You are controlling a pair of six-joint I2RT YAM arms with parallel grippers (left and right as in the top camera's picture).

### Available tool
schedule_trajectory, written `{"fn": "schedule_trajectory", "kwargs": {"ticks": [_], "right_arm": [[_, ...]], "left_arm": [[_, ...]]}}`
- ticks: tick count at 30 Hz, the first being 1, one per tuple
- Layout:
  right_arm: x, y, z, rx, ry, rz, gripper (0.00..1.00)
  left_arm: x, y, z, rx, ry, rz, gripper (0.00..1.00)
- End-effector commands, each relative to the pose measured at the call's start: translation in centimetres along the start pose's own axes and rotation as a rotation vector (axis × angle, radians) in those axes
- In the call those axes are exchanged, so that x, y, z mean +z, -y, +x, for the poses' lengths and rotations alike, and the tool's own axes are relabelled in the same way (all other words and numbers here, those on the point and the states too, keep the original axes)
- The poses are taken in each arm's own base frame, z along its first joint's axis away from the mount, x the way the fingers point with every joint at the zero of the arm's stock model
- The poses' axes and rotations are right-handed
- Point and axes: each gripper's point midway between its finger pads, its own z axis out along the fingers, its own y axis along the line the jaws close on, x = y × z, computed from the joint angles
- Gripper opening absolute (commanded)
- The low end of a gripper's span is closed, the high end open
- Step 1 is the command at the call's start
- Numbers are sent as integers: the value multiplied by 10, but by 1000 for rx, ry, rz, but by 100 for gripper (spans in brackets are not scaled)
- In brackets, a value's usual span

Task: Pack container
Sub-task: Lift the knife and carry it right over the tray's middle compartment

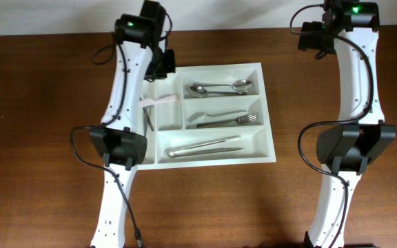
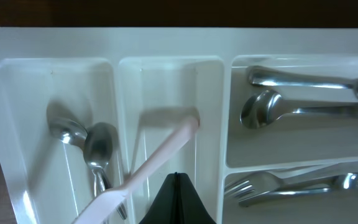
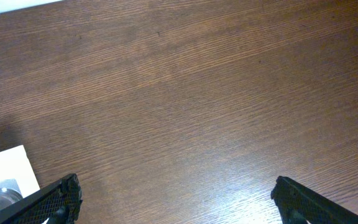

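**A:** Obs. 1, overhead. The container (image 1: 265, 114) lies flat on the brown table (image 1: 40, 103), mid-table, between the two arms. Contents by slot?

**B:** Top long slot: spoons (image 1: 219, 87). Middle: forks (image 1: 226, 119). Bottom: long steel pieces (image 1: 205, 148), type not resolved. A pale pink stick (image 1: 158, 101) lies across the two narrow upright slots.

**A:** The left arm (image 1: 126, 83) covers the outer narrow slot from above. Does the left wrist view help?

**B:** Yes, it looks straight into that slot: two teaspoons (image 2: 86, 140), bowls uppermost in that view. The stick is slanted and blurred. Its broad end sits in the second narrow slot and its shaft crosses the divider toward the teaspoons.

**A:** Jaws, left?

**B:** Left gripper (image 2: 178, 186) is clenched. The fingers meet in one black wedge over the second narrow slot, with nothing between them. The stick passes just beside the tip; contact not resolved.

**A:** Right?

**B:** Right gripper (image 3: 176, 205) is released, fingers wide apart at the two lower corners of its own view, over bare wood. Only that view shows a corner of the container at lower left, with a glint of metal in it. The overhead view puts that arm off to the container's right.

**A:** Surroundings?

**B:** A green lamp (image 1: 131, 25) glows on the left arm and a second lamp (image 1: 355, 9) on the right. Black cables (image 1: 81, 148) loop beside both arms.
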Motion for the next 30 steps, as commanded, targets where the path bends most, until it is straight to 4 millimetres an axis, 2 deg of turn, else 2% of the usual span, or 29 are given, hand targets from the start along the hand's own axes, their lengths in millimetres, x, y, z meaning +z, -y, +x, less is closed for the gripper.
{"fn": "schedule_trajectory", "kwargs": {"ticks": [1, 16, 22, 25, 29, 30], "right_arm": [[-11, 1, -6, 21, 30, -4, 99], [-11, 1, -6, 20, 30, -4, 99], [-11, 1, -6, 21, 30, -4, 99], [-11, 1, -6, 21, 30, -4, 99], [-11, 1, -6, 21, 30, -4, 99], [-11, 1, -6, 20, 30, -4, 99]], "left_arm": [[-20, -8, -7, -12, 63, -61, 2], [-20, -14, -5, -13, 57, -95, 2], [-14, -13, 0, -8, 31, -101, 3], [-11, -10, 2, 0, 22, -102, 16], [-10, -7, 4, 5, 19, -102, 46], [-10, -7, 4, 6, 19, -102, 50]]}}
